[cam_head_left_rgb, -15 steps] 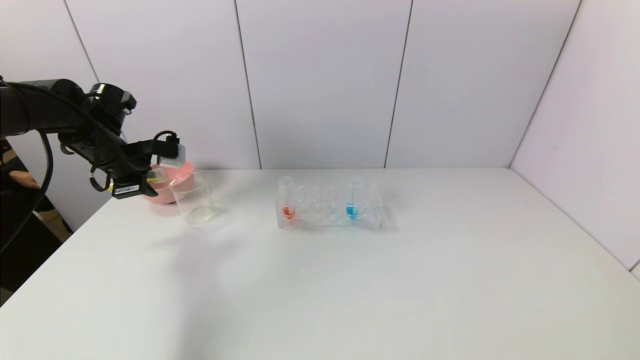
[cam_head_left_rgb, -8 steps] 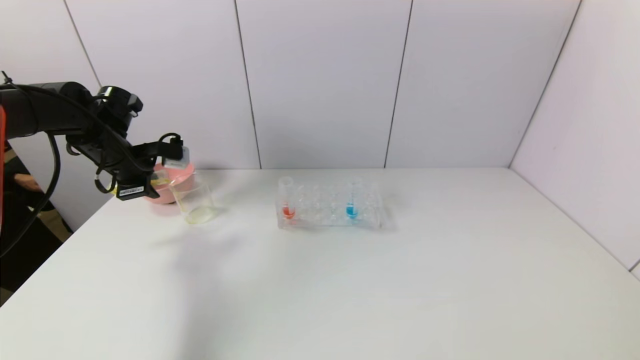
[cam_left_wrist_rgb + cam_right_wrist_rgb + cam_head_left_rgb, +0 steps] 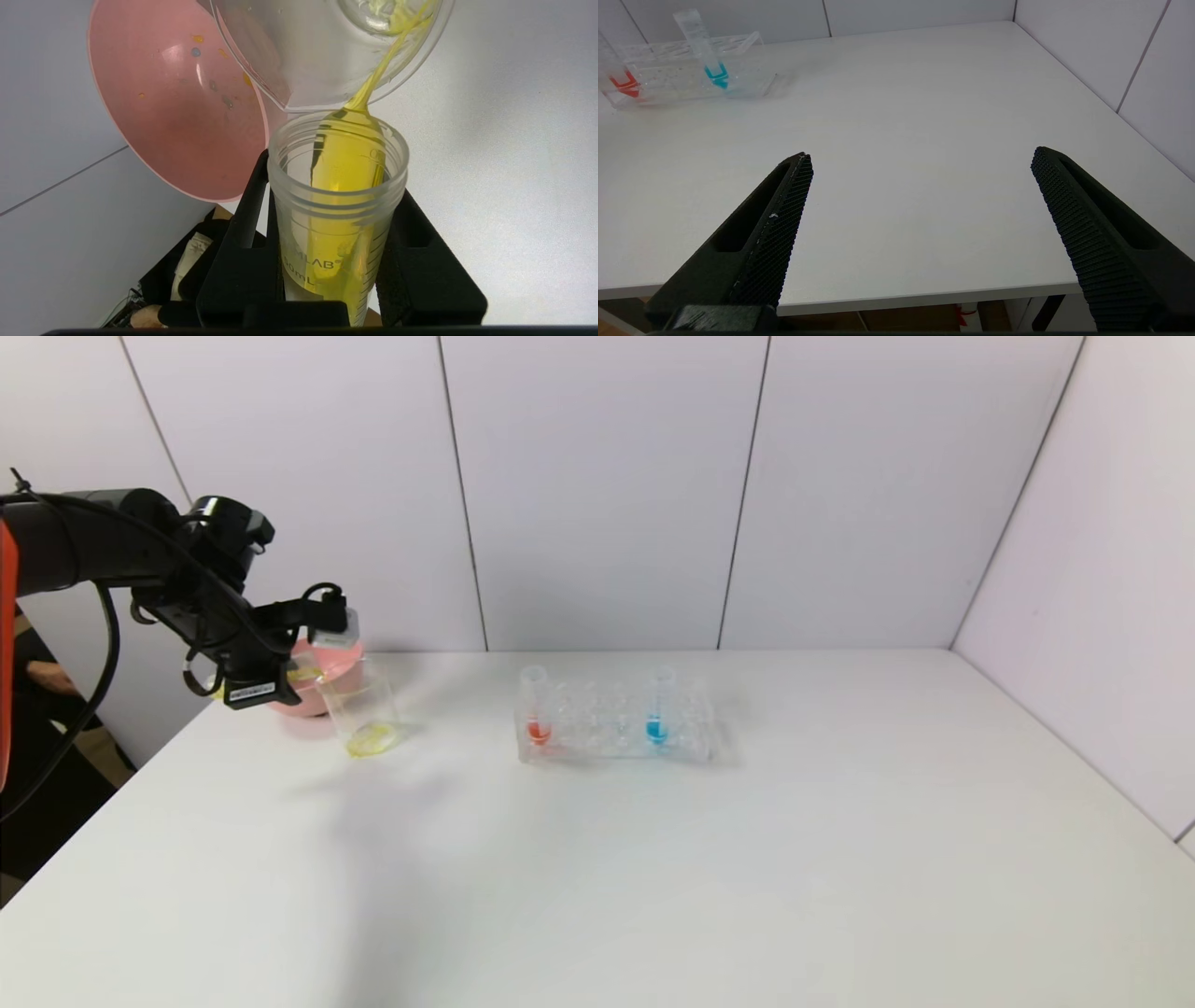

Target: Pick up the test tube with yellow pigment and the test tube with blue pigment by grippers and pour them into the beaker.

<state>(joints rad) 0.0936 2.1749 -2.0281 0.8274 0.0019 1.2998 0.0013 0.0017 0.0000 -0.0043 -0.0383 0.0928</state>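
Observation:
My left gripper (image 3: 295,665) is shut on the test tube with yellow pigment (image 3: 338,196) and holds it tilted, mouth down, over the beaker (image 3: 362,714) at the table's back left. In the left wrist view a yellow stream runs from the tube's mouth into the beaker (image 3: 327,51), and yellow liquid pools on its bottom. The test tube with blue pigment (image 3: 658,707) stands upright in the clear rack (image 3: 695,733); it also shows in the right wrist view (image 3: 707,60). My right gripper (image 3: 920,158) is open and empty near the table's front edge.
A pink bowl (image 3: 327,663) stands just behind the beaker, also in the left wrist view (image 3: 177,102). A red-tipped tube (image 3: 536,709) stands at the rack's left end. White walls close the back and the right side.
The left gripper has kept the yellow tube tilted in about the same place over the beaker. The beaker's bottom has gone from clear to holding a yellow pool. The rack has not moved.

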